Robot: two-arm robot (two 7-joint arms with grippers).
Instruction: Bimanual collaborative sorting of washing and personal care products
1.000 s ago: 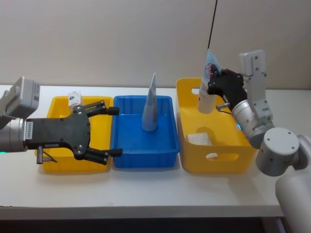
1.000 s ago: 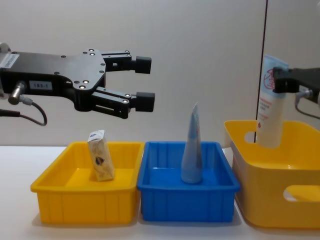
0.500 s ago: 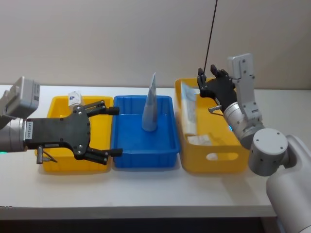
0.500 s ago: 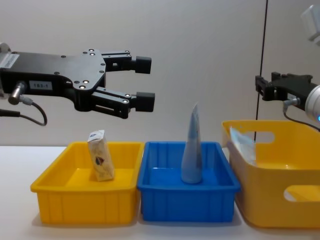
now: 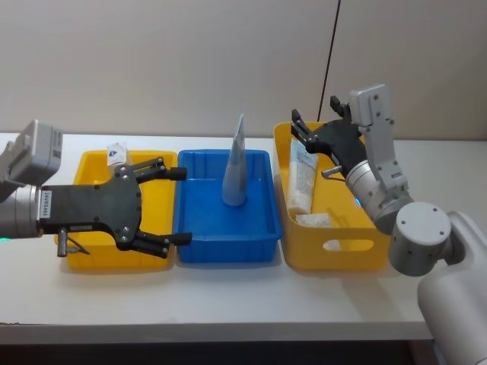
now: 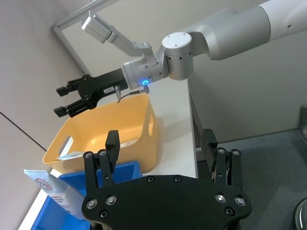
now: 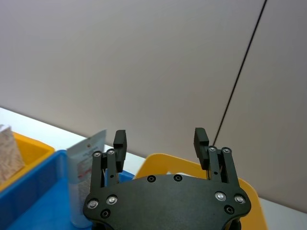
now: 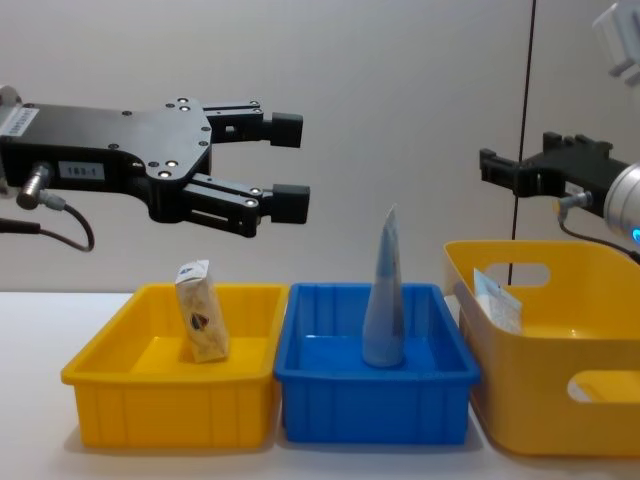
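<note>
Head view: the right gripper (image 5: 310, 130) hangs with jaws apart and empty above the tall yellow bin (image 5: 335, 245). A white tube (image 5: 300, 179) lies below the jaws, its long axis along the bin's near-left wall. The left gripper (image 5: 176, 205), jaws spread, hovers over the seam between the low yellow bin (image 5: 91, 255) and the blue bin (image 5: 228, 251).

Chest view: the pale blue tube (image 8: 384, 290) stands upright below and just right of the left jaws; the cream packet (image 8: 200, 323) stands below and behind them. The left arm is nearer both.
</note>
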